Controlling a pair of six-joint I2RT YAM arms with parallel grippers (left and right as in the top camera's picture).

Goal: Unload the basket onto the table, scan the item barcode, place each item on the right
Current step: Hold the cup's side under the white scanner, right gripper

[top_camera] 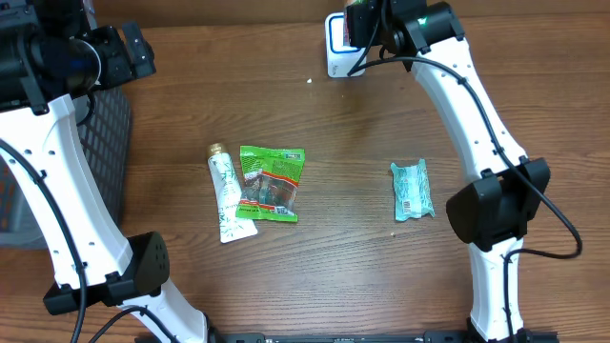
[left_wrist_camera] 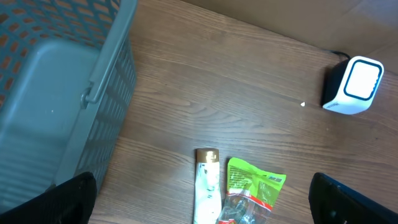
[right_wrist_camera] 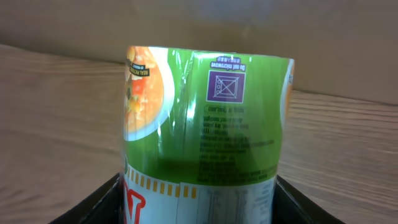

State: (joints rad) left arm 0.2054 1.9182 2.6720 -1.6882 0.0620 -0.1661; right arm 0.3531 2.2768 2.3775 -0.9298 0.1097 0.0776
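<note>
The right gripper's dark fingers [right_wrist_camera: 102,202] stand about half apart and clamp the lower wall of a green cup [right_wrist_camera: 205,124], seemingly instant noodles or soup, from both sides. Wrapped in glossy film, it probably is light, slick and easily dented, so a moderate squeeze low on the stiffer wall suits it. No barcode shows on the face toward the wrist camera. Overhead, the right gripper [top_camera: 367,24] is stretched to the table's far edge, holding the cup just beside the white scanner [top_camera: 334,43]. The left gripper [top_camera: 124,52], fully spread and empty, hovers by the grey basket [top_camera: 105,143].
</note>
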